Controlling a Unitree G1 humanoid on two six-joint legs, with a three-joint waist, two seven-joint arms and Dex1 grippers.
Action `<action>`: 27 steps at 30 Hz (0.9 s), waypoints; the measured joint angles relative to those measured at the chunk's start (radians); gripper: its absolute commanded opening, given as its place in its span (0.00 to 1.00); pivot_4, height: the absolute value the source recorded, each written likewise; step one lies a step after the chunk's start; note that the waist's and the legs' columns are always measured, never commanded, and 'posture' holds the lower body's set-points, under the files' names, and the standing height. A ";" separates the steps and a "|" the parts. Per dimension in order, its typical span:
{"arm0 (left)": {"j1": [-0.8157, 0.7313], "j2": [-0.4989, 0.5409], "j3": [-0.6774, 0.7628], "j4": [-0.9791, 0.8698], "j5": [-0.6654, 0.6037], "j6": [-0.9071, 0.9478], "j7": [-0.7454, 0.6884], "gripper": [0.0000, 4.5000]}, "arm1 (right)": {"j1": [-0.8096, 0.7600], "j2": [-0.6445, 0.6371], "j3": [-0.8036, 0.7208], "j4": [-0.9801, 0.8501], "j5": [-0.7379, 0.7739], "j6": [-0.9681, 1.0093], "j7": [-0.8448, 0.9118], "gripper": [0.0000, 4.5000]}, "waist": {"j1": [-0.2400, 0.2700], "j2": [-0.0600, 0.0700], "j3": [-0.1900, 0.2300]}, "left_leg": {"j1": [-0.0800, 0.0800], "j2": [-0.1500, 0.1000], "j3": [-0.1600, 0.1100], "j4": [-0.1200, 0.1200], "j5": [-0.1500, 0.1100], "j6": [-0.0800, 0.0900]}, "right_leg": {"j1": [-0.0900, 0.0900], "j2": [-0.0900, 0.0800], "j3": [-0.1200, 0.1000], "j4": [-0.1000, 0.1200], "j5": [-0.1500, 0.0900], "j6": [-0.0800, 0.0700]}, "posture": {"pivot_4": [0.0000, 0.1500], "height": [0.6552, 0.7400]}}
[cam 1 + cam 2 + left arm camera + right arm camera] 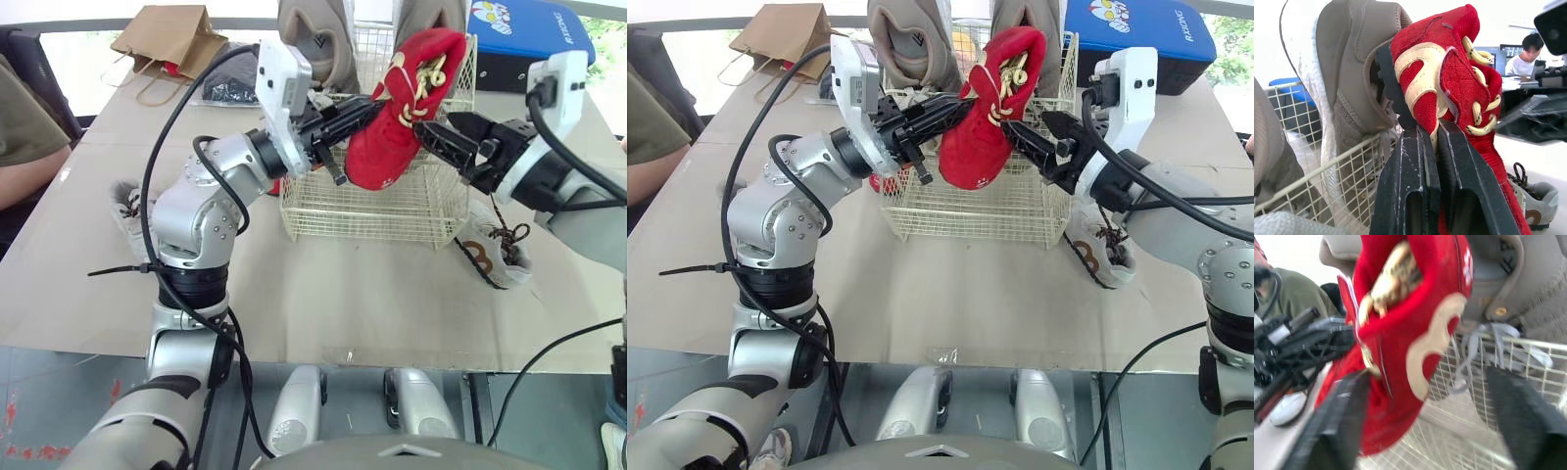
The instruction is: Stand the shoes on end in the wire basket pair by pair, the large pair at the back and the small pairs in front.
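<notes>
A red shoe point(392, 108) with cream laces hangs above the wire basket point(392, 211). My left gripper point(364, 108) is shut on its edge, and one of the fingers point(1405, 181) presses the red fabric. My right gripper point(436, 132) stands open at the shoe's other side, with the red shoe point(1400, 333) between its spread fingers. Two large grey shoes point(313, 39) stand on end at the back of the basket. A small grey shoe point(495, 255) lies on the table right of the basket, and another small shoe point(127, 211) lies to the left.
A brown paper bag point(171, 39) sits at the back left and a blue box point(529, 29) at the back right. A person's arm point(24, 137) rests at the table's left edge. Something red point(880, 183) shows behind my left forearm beside the basket.
</notes>
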 measured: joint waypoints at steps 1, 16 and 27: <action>0.000 0.000 0.000 0.000 0.000 0.000 0.000 0.00 | 0.000 0.000 0.000 0.000 0.000 0.000 0.000 0.94 | 0.000 0.000 0.000 | 0.000 0.000 0.000 0.000 0.000 0.000 | 0.000 0.000 0.000 0.000 0.000 0.000 | 1.00 1.00; 0.033 0.011 0.052 -0.006 -0.157 0.085 -0.027 0.28 | -0.063 0.122 0.026 0.056 -0.164 0.005 0.100 0.00 | -0.002 0.001 0.000 | 0.000 0.000 0.000 0.000 0.000 0.000 | -0.001 0.000 0.000 0.000 0.000 0.000 | 1.00 1.00; 0.413 0.416 0.275 -0.253 -0.506 0.408 -0.139 0.66 | -0.144 0.042 0.076 0.124 -0.735 -0.205 0.463 0.00 | -0.010 0.001 0.000 | 0.000 0.001 0.002 -0.003 0.000 0.000 | -0.003 0.000 0.002 0.000 0.000 0.000 | 1.00 1.00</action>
